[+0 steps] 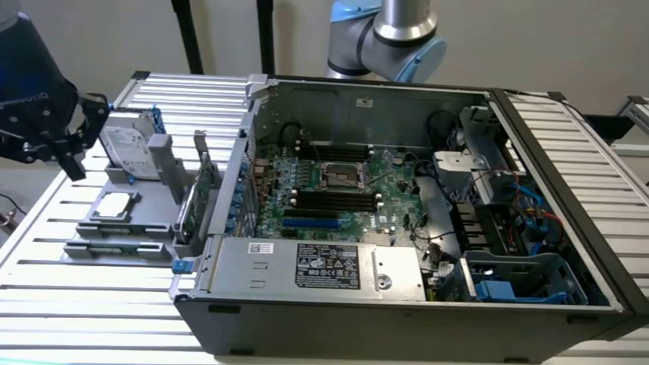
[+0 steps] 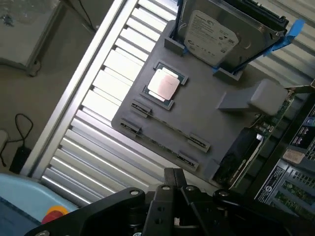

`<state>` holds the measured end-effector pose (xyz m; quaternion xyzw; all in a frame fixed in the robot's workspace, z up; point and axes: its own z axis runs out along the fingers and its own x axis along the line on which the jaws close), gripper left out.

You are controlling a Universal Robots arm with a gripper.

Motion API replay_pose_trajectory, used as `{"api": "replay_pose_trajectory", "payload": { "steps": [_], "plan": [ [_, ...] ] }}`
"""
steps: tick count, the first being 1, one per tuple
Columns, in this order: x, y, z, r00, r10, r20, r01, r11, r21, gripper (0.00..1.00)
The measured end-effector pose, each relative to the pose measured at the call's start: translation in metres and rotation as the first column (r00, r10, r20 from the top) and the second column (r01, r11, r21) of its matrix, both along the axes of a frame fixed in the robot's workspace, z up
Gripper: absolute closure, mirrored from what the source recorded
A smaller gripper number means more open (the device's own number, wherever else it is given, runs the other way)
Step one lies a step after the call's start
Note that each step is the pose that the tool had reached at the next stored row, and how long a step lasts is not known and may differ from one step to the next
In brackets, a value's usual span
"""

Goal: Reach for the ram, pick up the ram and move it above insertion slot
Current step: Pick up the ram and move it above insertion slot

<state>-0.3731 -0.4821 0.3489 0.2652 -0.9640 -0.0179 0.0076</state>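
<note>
Grey printed holder (image 1: 152,228) sits on the slatted aluminium table (image 1: 61,289), at the exterior view's left of the open PC case (image 1: 406,319). The ram (image 1: 114,247) lies lengthwise in the holder's edge slot, the one farthest from the hard drive (image 1: 130,144), held between small grey clips. Nothing touches it. In the wrist view the ram (image 2: 165,144) is a thin dark-green strip along that same edge of the holder (image 2: 216,128).

The gripper (image 1: 69,161) hangs above the table by the ram's edge of the holder, away from the upright hard drive and well above the ram. Its dark body carries pale lettering, too small to read. In the wrist view the gripper (image 2: 174,179) is over the table slats next to the ram's edge of the holder; cannot tell whether it is apart or together.

CPU chip (image 2: 164,84) rests flat in its square pocket, silver lid up. The hard drive (image 2: 216,32) stands in blue rails with a white printed label, text not legible. A green expansion card (image 1: 203,190) stands upright by the case wall.

Inside the case, black memory slots (image 1: 335,199) run across the motherboard (image 1: 385,171). The power supply (image 1: 315,266) has a black label with white print plus a white barcode sticker (image 1: 261,248), neither readable.
</note>
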Motion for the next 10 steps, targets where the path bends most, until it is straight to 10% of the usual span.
{"api": "replay_pose_trajectory", "payload": {
  "steps": [10],
  "plan": [
    [0.0, 0.0, -0.0028, 0.9836, 0.18, 0.0, -0.18, 0.9836, 0.0007, 0.89]
  ]
}}
